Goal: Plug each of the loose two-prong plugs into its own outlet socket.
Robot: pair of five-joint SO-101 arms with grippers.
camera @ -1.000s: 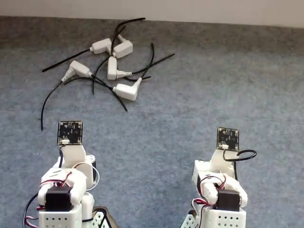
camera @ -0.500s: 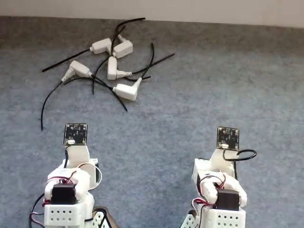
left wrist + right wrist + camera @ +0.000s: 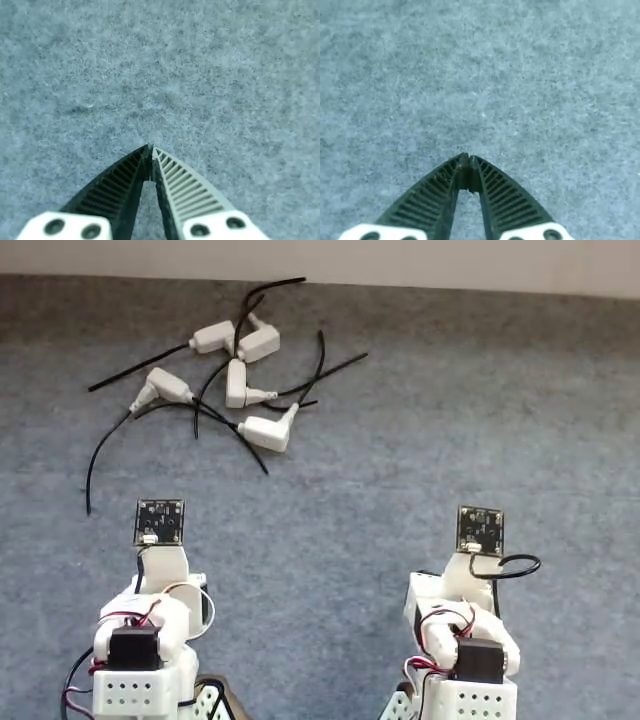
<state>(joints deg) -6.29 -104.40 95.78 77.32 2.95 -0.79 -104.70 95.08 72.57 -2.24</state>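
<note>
Several white plug and socket pieces with black cords lie in a loose tangle at the far left of the grey carpet. Among them are one [image 3: 212, 337] beside another [image 3: 258, 341], one in the middle [image 3: 236, 383], one on the left [image 3: 168, 386] and the nearest [image 3: 268, 430]. Both arms sit folded at the near edge, well short of the pile. My left gripper [image 3: 151, 148] is shut, empty, over bare carpet. My right gripper [image 3: 469, 158] is also shut with nothing in it, above bare carpet.
The left arm's wrist board [image 3: 160, 522] and the right arm's wrist board [image 3: 480, 530] stand over the near carpet. A black cord [image 3: 95, 465] trails from the pile toward the left arm. A pale wall strip [image 3: 450, 265] bounds the far edge.
The left arm's wrist swung slightly to the right one second ago and has held still since. The right arm and the plugs have not moved.
</note>
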